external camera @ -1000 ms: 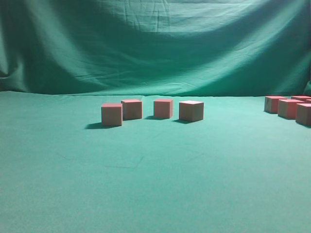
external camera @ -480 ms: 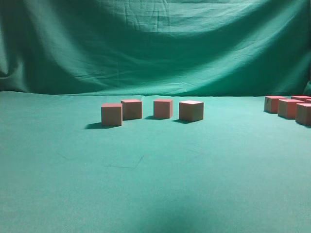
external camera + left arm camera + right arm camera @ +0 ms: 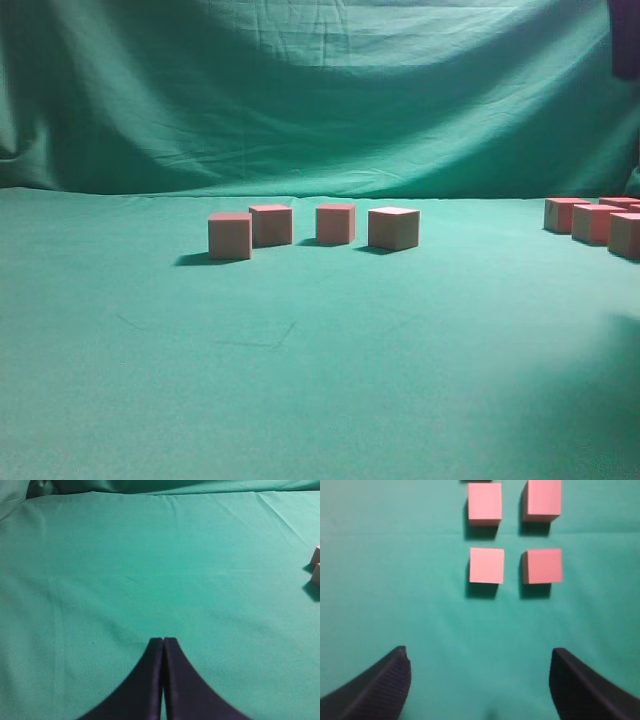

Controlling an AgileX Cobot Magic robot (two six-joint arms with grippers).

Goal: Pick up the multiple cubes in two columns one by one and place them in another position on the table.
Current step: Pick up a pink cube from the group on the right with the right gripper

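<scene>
While my right hand [image 3: 480, 680] has swung in, spread wide above the cubes [image 3: 486, 565], left hand [image 3: 163, 645] stays pressed together over the table [image 3: 125, 570]; next pickup looks near

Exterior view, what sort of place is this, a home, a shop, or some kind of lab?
Most likely a staged lab or studio set for robot tests. Green cloth covers the table, a draped green backdrop hides the room, and only plain cubes stand on it.
</scene>
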